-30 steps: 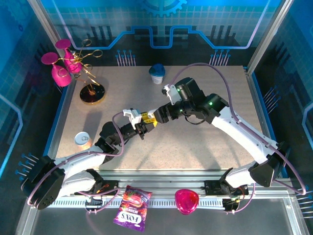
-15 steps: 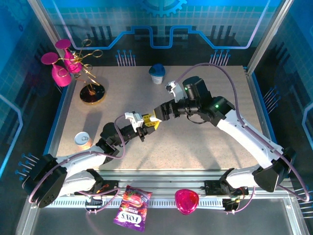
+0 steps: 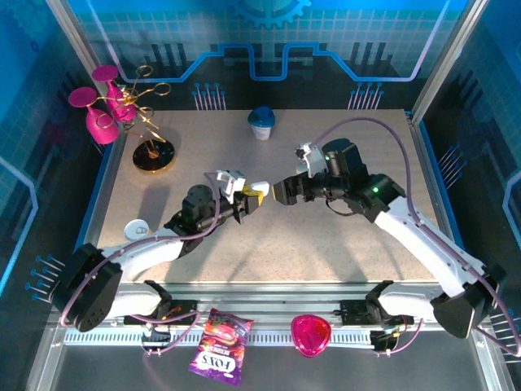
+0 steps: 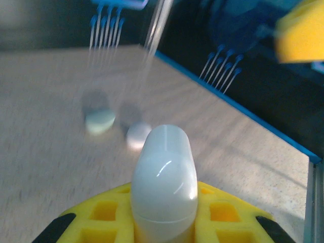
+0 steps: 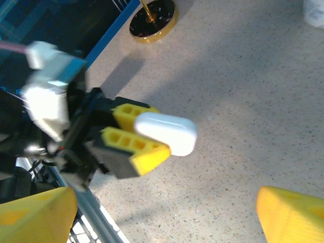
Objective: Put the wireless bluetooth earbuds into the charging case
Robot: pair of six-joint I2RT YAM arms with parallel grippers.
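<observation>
Above the speckled surface (image 3: 326, 244) — left claw (image 3: 251, 198) clamped on white charging case (image 3: 259, 189), right claw (image 3: 278, 194) spread wide just beside.

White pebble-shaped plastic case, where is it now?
Top view: the left gripper pinches the white case over the middle of the speckled table, just left of the open right gripper.

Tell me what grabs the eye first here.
Mid-table, the left claw is clamped on a white case, held up off the surface. The right claw faces it, jaws wide open and empty. At the far left corner, pink glasses sit on a gold stand.
</observation>
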